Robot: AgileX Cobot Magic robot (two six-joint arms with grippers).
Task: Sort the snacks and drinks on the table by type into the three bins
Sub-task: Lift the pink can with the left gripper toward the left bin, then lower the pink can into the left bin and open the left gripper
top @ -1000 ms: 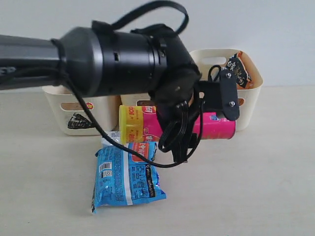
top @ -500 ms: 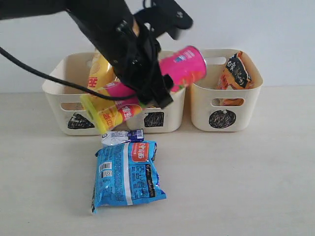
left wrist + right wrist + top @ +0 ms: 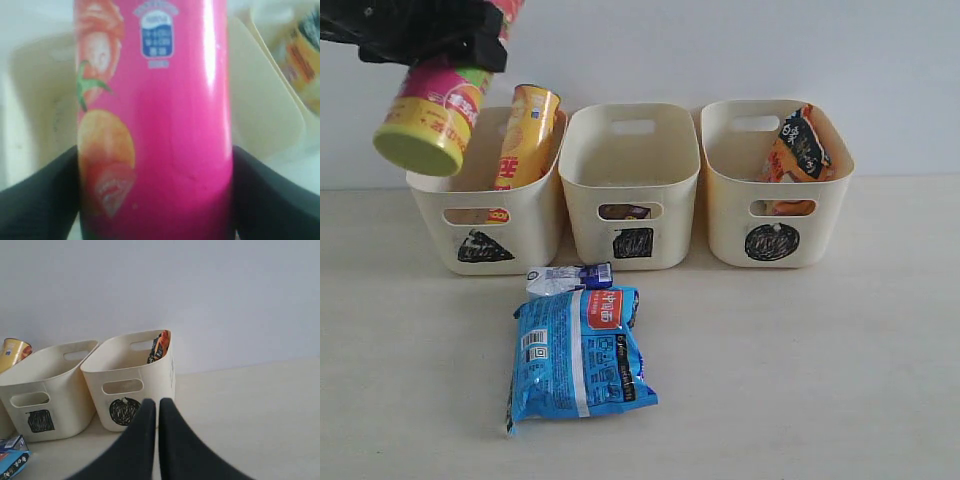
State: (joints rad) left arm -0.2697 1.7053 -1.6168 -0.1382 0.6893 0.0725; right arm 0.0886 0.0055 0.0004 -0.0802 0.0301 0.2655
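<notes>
My left gripper [image 3: 445,45] is shut on the pink chip tube [image 3: 432,110], which hangs tilted, yellow cap down, over the triangle bin [image 3: 485,215]. In the left wrist view the pink tube [image 3: 165,150] fills the gap between the black fingers [image 3: 35,200]. A yellow tube [image 3: 525,135] leans in that bin. The blue bag [image 3: 580,355] and the small drink carton [image 3: 568,278] lie on the table [image 3: 800,380]. The square bin [image 3: 633,160] shows a small purple box [image 3: 625,211] through its slot. The circle bin [image 3: 775,215] holds the orange-black bag [image 3: 800,145]. My right gripper [image 3: 157,404] is shut and holds nothing.
The three bins stand side by side against a pale wall. The right wrist view shows the circle bin [image 3: 125,385] and the square bin [image 3: 45,390] ahead of the fingers, with bare table [image 3: 250,410] beside them.
The left arm has carried the pink tube from in front of the middle bin up and to the left, over the triangle bin. The right gripper has stayed shut.
</notes>
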